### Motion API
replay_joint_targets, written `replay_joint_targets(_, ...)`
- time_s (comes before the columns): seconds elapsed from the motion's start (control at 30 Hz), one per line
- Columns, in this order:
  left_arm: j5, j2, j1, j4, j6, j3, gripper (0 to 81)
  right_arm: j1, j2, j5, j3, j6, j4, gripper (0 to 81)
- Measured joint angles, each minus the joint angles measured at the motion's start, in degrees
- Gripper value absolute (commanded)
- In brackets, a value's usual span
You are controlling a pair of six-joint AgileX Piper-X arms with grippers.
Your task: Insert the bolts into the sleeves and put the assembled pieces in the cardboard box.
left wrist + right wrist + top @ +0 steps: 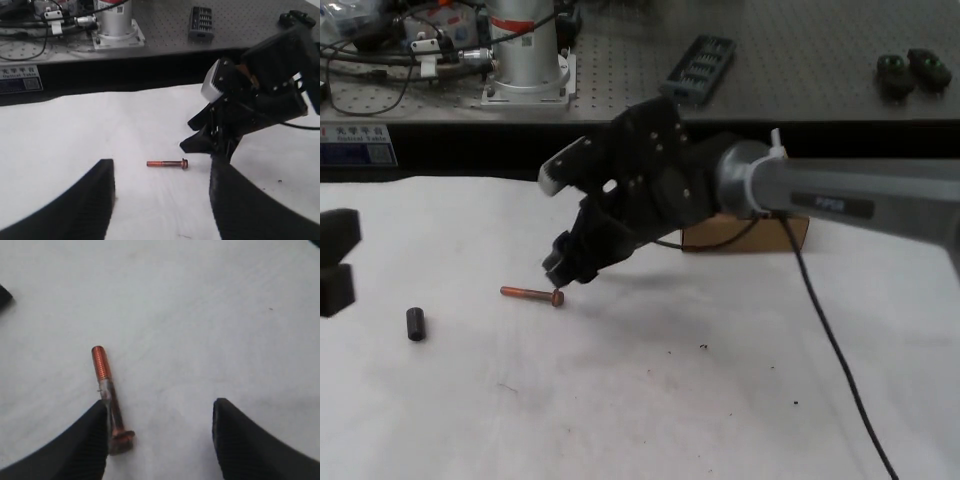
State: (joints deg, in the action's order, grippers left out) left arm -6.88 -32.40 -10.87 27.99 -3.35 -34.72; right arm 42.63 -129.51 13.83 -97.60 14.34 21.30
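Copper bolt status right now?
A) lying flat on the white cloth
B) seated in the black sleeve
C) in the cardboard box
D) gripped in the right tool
A: the copper bolt lies flat on the white cloth. The right tool is open just above its head end, and the black sleeve stands apart from it.

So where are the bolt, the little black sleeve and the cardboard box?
bolt [530,293], high view, middle of its copper shank.
sleeve [415,324], high view, its black side wall.
cardboard box [715,230], high view, its brown front wall.
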Motion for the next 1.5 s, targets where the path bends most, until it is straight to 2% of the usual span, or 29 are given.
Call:
replay_joint_targets(0.33, 0.3, 9.6, 0.0, 12.0, 0.0, 0.0, 41.2, 2.4, -4.6, -1.1, -6.1, 2.0, 1.0, 43.9)
replay_joint_targets(0.63, 0.3, 12.4, 0.0, 15.6, 0.0, 0.0, 41.2, 3.9, -6.5, -1.5, -6.9, 1.9, 5.6, 42.1)
replay_joint_targets(0.73, 0.3, 12.7, 0.0, 15.8, 0.0, 0.0, 41.2, 4.2, -6.7, -2.2, -8.1, 1.9, 9.1, 31.4)
replay_joint_targets(0.9, 0.3, 12.8, 0.0, 16.4, 0.0, -1.5, 41.2, 4.2, -6.7, -4.8, -9.7, 2.0, 13.1, 1.3)
replay_joint_targets(0.93, 0.3, 12.8, 0.0, 16.4, 0.0, -1.9, 41.2, 4.2, -6.7, -5.1, -10.0, 2.0, 13.6, 5.7)
replay_joint_targets(1.3, 0.3, 12.9, 0.0, 16.4, 0.0, -2.9, 41.2, 4.2, -2.5, -6.0, -10.0, -2.8, 23.6, 5.4)
replay_joint_targets(1.5, 0.1, 12.9, 0.0, 16.4, 0.4, -2.9, 41.2, 4.9, 3.1, -3.1, -10.0, 4.6, 34.2, 5.4)
